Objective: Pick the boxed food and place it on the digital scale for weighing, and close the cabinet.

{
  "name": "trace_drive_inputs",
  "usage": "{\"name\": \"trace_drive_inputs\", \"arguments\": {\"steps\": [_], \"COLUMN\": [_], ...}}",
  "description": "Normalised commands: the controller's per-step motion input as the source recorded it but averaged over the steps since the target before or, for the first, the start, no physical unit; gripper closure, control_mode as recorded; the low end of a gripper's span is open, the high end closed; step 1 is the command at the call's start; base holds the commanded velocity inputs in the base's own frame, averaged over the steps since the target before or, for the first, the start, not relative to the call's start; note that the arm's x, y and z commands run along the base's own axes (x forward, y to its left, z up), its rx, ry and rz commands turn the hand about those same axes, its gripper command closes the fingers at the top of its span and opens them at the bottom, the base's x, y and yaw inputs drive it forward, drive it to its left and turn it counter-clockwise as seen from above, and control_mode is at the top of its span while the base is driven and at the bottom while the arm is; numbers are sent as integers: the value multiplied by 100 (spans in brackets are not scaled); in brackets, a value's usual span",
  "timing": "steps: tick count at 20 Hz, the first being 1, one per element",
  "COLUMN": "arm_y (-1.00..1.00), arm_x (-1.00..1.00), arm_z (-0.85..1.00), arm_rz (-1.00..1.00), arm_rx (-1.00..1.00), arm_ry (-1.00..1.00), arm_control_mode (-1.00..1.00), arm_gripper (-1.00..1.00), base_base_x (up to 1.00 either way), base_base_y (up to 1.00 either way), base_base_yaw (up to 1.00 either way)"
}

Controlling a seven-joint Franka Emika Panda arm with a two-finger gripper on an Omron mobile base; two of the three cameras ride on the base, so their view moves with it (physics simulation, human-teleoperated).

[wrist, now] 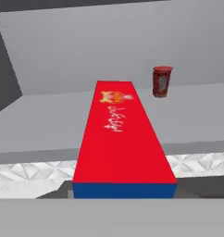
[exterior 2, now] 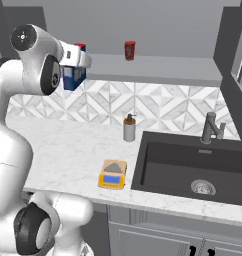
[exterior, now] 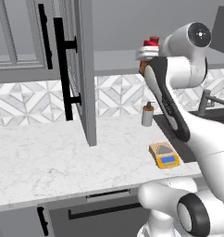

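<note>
Boxed food (wrist: 122,143) is seen at the cabinet (exterior: 81,69) shelf's front edge, digital scale (exterior: 164,155) at the worktop (exterior: 49,162) front edge, gripper closed on the box.

I am seeing a line of white script under a yellow emblem on the red face of the boxed food (wrist: 121,139), but I am not managing to read it. The red can (wrist: 161,81) beside it is showing no legible label.
</note>
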Motion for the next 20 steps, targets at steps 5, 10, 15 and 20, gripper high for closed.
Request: {"name": "trace_drive_inputs", "arguments": {"steps": [5, 10, 15, 20], "arm_y": [-49, -54, -52, -47], "arm_x": [-51, -24, -20, -21], "arm_z": [0, -10, -17, -24], "arm_rz": [54, 41, 41, 35], "arm_rx": [0, 1, 0, 0], "arm_ry": [0, 0, 3, 9], "arm_control_mode": [-100, -100, -100, -100], "arm_gripper": [100, 100, 100, 100], "base_base_x": [0, 0, 0, 0], "base_base_y": [0, 0, 0, 0], "base_base_yaw": [0, 0, 0, 0]}}
